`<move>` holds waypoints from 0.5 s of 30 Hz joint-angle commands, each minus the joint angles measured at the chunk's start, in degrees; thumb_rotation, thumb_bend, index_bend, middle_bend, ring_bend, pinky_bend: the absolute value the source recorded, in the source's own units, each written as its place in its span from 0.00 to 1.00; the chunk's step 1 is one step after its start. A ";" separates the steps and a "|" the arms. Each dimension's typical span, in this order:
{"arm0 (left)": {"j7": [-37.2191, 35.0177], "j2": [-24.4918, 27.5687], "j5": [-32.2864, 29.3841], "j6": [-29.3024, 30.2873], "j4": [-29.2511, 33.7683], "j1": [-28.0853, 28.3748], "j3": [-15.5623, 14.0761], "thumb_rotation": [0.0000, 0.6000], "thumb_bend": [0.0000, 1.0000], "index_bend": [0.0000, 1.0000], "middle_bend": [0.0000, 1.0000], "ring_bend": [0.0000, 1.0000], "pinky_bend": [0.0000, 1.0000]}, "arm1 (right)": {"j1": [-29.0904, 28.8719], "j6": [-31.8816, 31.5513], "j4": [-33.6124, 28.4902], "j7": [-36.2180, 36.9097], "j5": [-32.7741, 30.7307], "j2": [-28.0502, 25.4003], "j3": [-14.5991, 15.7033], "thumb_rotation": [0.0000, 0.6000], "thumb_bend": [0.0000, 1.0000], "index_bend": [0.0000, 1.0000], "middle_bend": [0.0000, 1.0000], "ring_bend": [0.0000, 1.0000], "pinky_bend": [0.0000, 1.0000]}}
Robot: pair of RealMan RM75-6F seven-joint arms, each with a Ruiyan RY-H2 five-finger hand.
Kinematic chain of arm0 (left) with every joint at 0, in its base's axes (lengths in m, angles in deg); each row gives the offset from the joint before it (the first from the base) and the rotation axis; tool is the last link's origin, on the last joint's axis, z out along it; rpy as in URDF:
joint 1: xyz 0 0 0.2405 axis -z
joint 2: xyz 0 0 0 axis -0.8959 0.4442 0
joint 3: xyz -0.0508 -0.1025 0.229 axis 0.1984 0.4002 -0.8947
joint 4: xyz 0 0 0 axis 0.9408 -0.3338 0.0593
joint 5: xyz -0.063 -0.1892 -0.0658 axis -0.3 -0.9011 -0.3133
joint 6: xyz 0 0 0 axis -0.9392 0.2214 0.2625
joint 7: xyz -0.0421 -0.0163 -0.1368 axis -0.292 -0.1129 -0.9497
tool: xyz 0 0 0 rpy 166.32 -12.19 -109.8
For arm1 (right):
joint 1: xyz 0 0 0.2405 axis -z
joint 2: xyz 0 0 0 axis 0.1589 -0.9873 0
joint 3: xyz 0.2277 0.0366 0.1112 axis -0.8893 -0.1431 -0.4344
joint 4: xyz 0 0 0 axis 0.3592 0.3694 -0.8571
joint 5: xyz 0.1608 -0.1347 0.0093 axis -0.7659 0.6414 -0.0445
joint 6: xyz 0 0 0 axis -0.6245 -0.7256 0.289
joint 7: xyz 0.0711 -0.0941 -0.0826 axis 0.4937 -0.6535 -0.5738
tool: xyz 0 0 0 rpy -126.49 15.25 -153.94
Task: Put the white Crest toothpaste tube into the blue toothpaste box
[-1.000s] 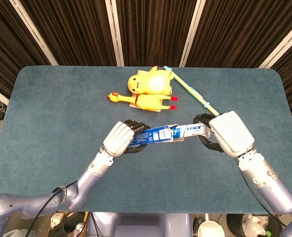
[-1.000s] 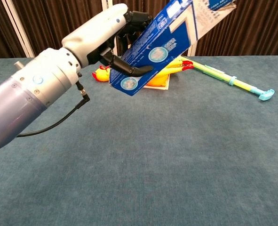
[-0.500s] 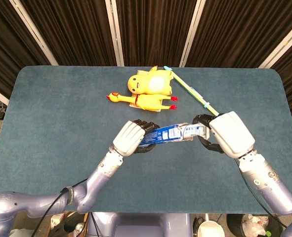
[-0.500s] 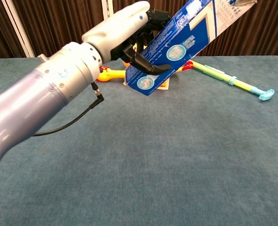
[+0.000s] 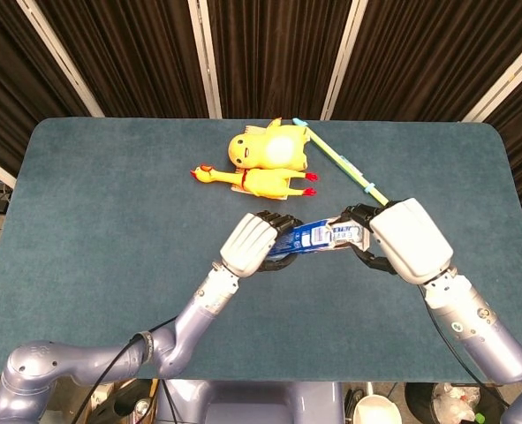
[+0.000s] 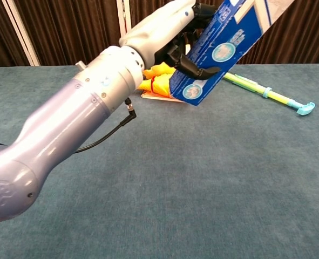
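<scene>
Behind box [image 5: 298, 240]: yellow toys [image 5: 268, 162], long toy stick.

I count one blue box [image 5: 306, 238], held up off the desk [image 5: 110, 221], and one white tube [image 5: 344, 232] going into its end. Two hands are in my view: the left hand [image 5: 252, 245] on the box and the right hand [image 5: 400, 238] at the tube. On the desk I see two yellow toys: one plush [image 5: 268, 147] and one rubber chicken [image 5: 256, 181] just in front of it. There is one long toy stick, green and yellow with a blue tip. One desk carries it all.
</scene>
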State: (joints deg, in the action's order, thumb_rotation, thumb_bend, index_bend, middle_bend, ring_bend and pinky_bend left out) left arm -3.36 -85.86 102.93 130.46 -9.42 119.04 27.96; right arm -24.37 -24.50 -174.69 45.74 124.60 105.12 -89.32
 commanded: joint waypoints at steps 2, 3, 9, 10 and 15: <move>0.28 -0.68 -0.06 -0.21 -0.44 0.79 0.44 1.00 0.41 0.39 0.56 0.53 0.55 | -0.15 -0.26 0.70 -0.95 0.80 0.47 0.13 1.00 0.63 0.88 0.82 0.68 0.73; 0.31 -0.84 -0.09 -0.22 -0.54 0.93 0.50 1.00 0.41 0.39 0.56 0.53 0.55 | -0.16 -0.37 0.81 -1.27 0.93 0.60 0.15 1.00 0.62 0.82 0.78 0.64 0.71; 0.24 -1.51 0.09 0.15 -0.93 1.49 0.70 1.00 0.41 0.39 0.56 0.53 0.55 | 0.34 -3.03 1.51 -2.46 1.09 1.88 -0.36 1.00 0.46 0.59 0.62 0.49 0.66; 0.23 -1.49 0.28 0.18 -0.97 1.53 0.53 1.00 0.41 0.39 0.56 0.53 0.55 | 0.49 -3.71 1.83 -2.70 1.31 2.19 -0.45 1.00 0.43 0.56 0.60 0.46 0.65; 0.21 -1.27 0.70 0.38 -1.22 1.66 0.23 1.00 0.41 0.39 0.56 0.53 0.55 | 0.94 -6.57 3.21 -3.01 2.77 3.72 -0.89 1.00 0.39 0.42 0.55 0.41 0.62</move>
State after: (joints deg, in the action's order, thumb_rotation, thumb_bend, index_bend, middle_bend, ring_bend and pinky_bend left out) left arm -3.13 -87.14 103.60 130.79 -10.66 120.70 28.20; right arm -23.62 -30.37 -171.96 42.90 126.87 108.34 -89.99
